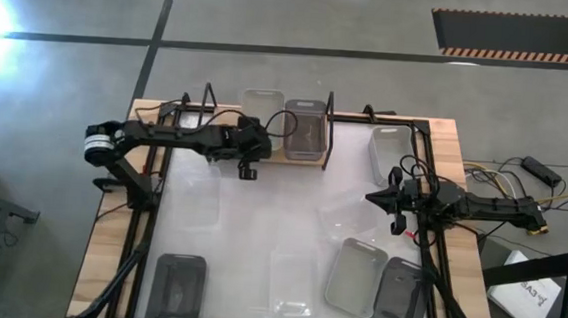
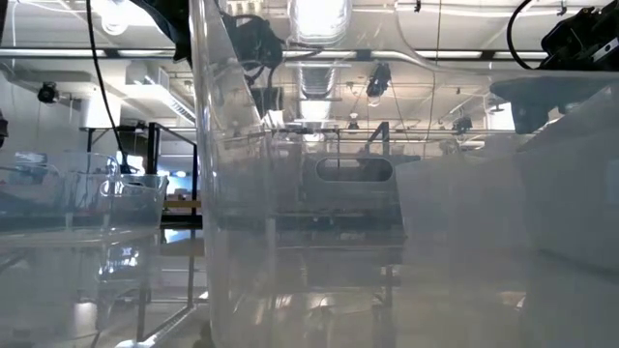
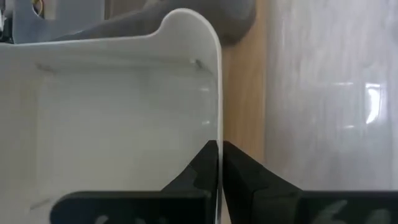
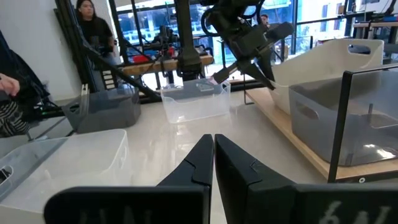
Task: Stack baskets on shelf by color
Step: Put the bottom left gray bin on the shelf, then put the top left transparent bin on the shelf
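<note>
Baskets first: a white basket [image 3: 124, 118] sits on the shelf [image 1: 274, 156], the left pincer [image 3: 219, 155] pinching its rim, likely to seat it beside the grey basket [image 1: 304, 130]. Right pincer [image 4: 213, 149], pressed together and empty, waits over the table [image 1: 259, 227].

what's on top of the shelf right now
Two baskets stand side by side on the shelf: a white basket, its rim pinched by the left claw, and a grey basket beside it. Whether either is a nested stack cannot be seen.
</note>
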Robot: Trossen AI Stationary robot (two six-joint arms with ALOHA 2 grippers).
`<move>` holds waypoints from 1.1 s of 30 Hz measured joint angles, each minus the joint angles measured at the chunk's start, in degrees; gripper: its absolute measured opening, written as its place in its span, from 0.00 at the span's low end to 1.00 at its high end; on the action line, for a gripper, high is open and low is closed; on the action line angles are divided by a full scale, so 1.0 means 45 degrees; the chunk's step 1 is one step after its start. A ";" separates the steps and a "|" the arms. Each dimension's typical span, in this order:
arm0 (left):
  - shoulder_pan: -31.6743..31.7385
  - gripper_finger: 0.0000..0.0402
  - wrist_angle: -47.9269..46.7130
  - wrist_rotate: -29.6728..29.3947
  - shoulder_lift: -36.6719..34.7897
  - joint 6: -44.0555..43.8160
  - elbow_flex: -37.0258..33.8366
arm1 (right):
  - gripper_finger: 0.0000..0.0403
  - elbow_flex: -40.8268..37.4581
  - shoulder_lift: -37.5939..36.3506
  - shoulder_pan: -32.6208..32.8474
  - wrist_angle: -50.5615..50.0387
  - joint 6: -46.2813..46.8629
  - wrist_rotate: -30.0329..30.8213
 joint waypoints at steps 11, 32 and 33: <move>-0.0029 0.00 0.0058 0.0062 -0.0073 -0.0010 0.0716 | 0.02 -0.0002 0.0000 -0.0002 0.0000 0.0000 0.0000; -0.0035 0.39 0.0025 0.0544 -0.0149 -0.0118 0.0707 | 0.02 0.0002 0.0000 -0.0004 0.0000 0.0000 0.0000; -0.0059 0.41 -0.0010 0.0544 -0.0232 -0.0122 0.0707 | 0.02 -0.0002 0.0000 -0.0005 0.0000 0.0000 0.0000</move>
